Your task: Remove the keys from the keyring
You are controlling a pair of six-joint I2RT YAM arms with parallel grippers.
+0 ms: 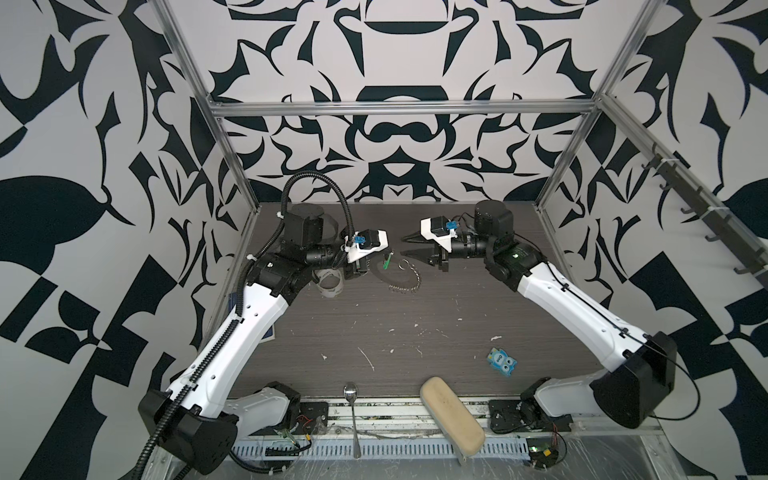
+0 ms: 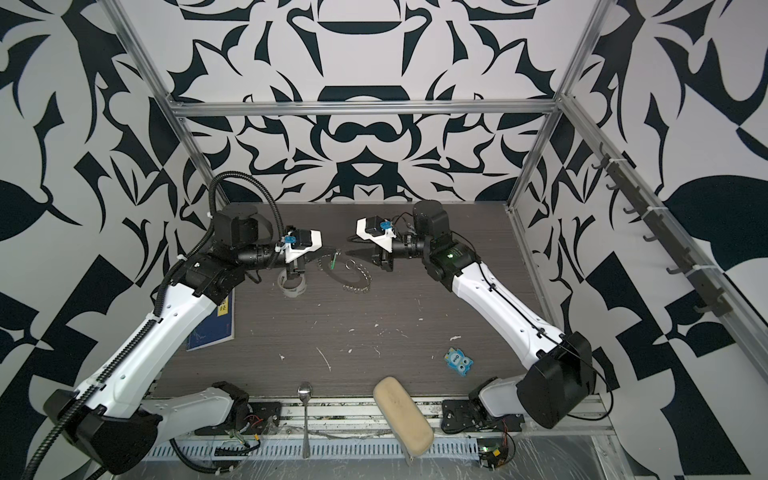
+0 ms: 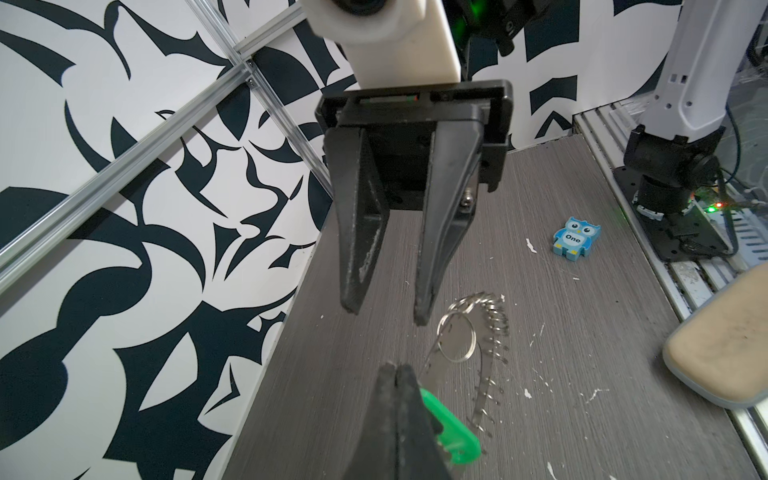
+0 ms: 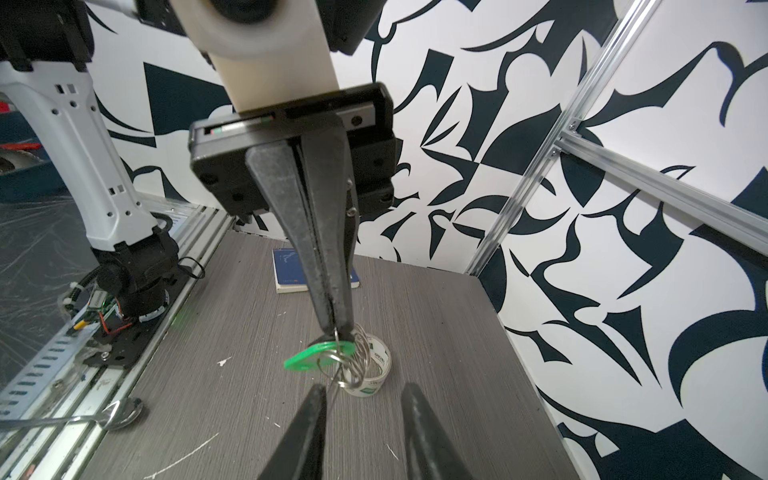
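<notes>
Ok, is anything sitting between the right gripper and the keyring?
Nothing visible. The right gripper, jaws open, faces the keyring hanging with the green key at the shut left gripper; only air between. The tape roll lies beyond it.

Walls (image 1: 83,124) on 3 sides: b/w abstract print. Alu frame bars (image 1: 399,109) in front of them. Desk (image 1: 436,307): dark grey woodgrain, white scuffs. Hook rail (image 1: 688,195) on wall past desk's right edge.

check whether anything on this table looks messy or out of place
White flecks are scattered over the dark table, like leftover debris. At the near edge, a spoon and a beige case lie partly off the tabletop instead of fully on it.
</notes>
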